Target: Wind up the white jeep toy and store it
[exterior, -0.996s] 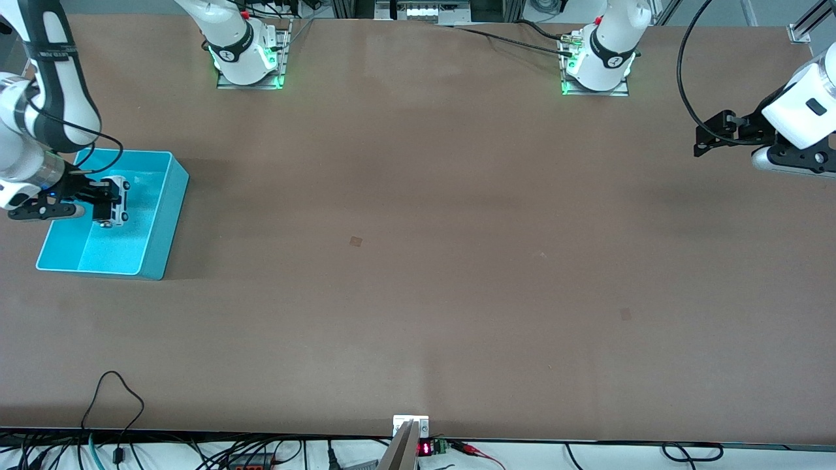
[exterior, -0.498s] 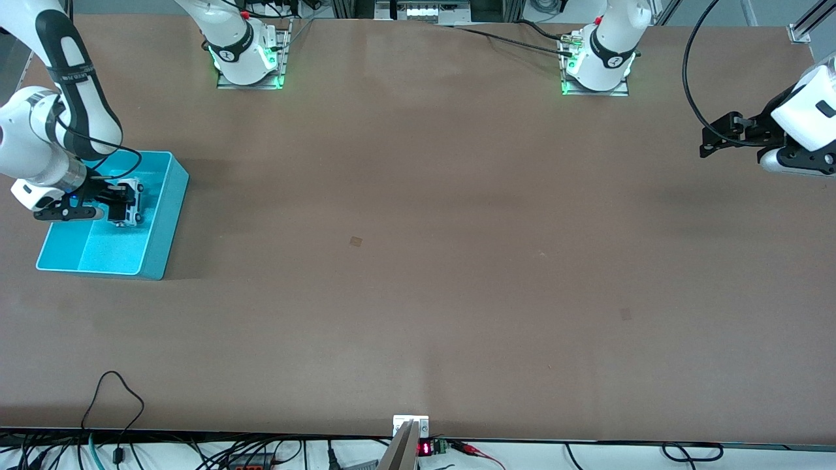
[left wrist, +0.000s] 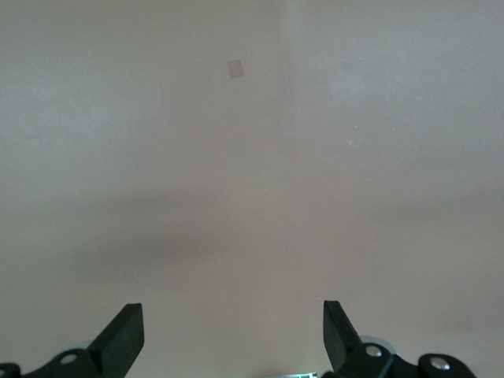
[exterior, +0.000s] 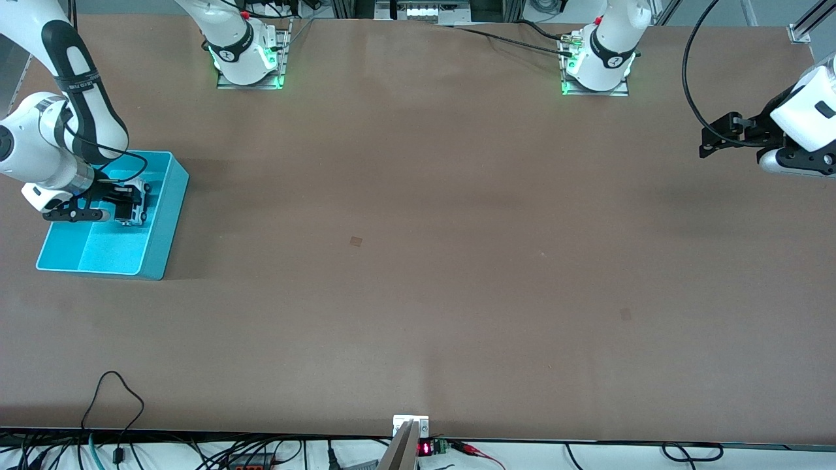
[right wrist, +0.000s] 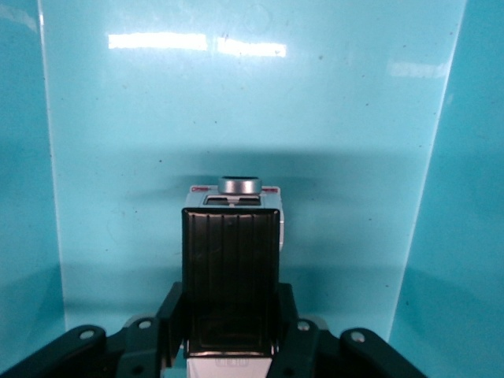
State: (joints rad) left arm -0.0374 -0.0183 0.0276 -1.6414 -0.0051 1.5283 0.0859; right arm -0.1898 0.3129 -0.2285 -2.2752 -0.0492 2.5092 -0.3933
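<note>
— Clamped on the white jeep toy (exterior: 134, 204), right gripper (exterior: 128, 203); black roof (right wrist: 231, 276) pinched between both fingers (right wrist: 170, 321).
— And sitting where?
— Mid-left of the front frame, inside the turquoise bin (exterior: 165, 225).
— Left gripper (exterior: 705, 140)?
— Spread wide, holding nothing, waiting upper right over the table (exterior: 418, 261).

Wide brown table (exterior: 418, 261), cables (exterior: 111, 418) along its front edge
</note>
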